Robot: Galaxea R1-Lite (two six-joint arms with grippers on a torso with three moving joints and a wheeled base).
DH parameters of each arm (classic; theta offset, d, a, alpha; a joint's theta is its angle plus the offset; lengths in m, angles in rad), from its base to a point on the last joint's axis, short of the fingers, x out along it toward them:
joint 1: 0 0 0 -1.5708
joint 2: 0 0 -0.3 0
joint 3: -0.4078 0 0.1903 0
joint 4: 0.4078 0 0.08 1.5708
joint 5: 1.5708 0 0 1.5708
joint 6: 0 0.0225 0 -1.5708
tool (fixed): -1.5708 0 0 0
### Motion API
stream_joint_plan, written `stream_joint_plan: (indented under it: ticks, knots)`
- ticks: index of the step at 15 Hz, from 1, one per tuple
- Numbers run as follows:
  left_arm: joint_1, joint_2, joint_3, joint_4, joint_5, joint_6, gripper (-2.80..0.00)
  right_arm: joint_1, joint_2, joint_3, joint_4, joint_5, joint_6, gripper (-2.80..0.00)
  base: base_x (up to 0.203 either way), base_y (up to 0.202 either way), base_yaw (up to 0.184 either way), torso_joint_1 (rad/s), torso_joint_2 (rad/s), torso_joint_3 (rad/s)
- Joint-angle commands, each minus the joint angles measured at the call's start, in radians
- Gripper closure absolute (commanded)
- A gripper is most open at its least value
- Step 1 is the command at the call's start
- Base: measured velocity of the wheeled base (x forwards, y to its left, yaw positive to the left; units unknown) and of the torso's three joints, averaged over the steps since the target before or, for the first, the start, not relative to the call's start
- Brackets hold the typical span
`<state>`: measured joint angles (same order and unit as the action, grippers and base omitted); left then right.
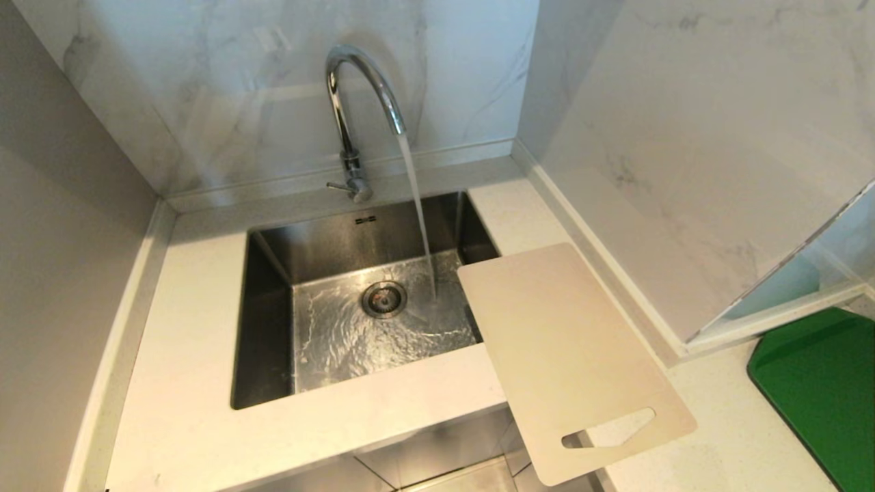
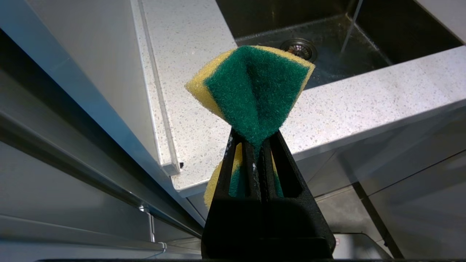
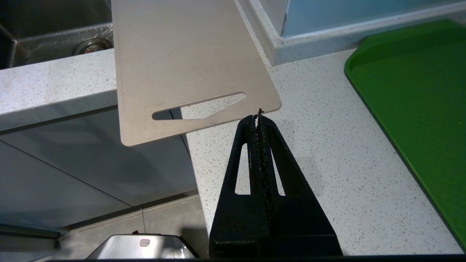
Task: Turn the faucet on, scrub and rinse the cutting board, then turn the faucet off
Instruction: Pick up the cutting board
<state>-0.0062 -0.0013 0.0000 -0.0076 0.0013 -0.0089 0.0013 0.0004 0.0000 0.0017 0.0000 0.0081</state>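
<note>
One cream cutting board [image 1: 560,355] overhanging sink; left tool [image 2: 255,143] pinching sponge [image 2: 255,98], right tool [image 3: 259,118] closed empty

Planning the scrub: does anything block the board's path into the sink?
Nothing visible does. The cutting board already overhangs the sink's right edge, and the basin holds only running water from the faucet.

Ahead of the right pincer [image 3: 259,115], whose tips sit just short of its near edge, the cutting board [image 3: 182,58] lies on the counter [image 3: 327,153], its far end over the sink [image 1: 273,273], the tap [image 1: 352,102] beyond.
</note>
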Motion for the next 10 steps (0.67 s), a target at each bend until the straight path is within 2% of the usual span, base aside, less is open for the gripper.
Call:
stream_joint_plan:
  ticks: [1,10]
  knots:
    - [0.000,0.000,0.002,0.000,0.000,0.000,0.00,0.000,-0.002,0.000,0.000,0.002,0.000,0.00,0.000,0.000,0.000,0.000,0.00,0.000]
    - [0.000,0.001,0.002,0.000,0.000,0.000,0.00,0.000,-0.002,0.000,0.001,0.002,-0.002,0.00,0.000,0.000,0.000,0.000,0.00,0.000]
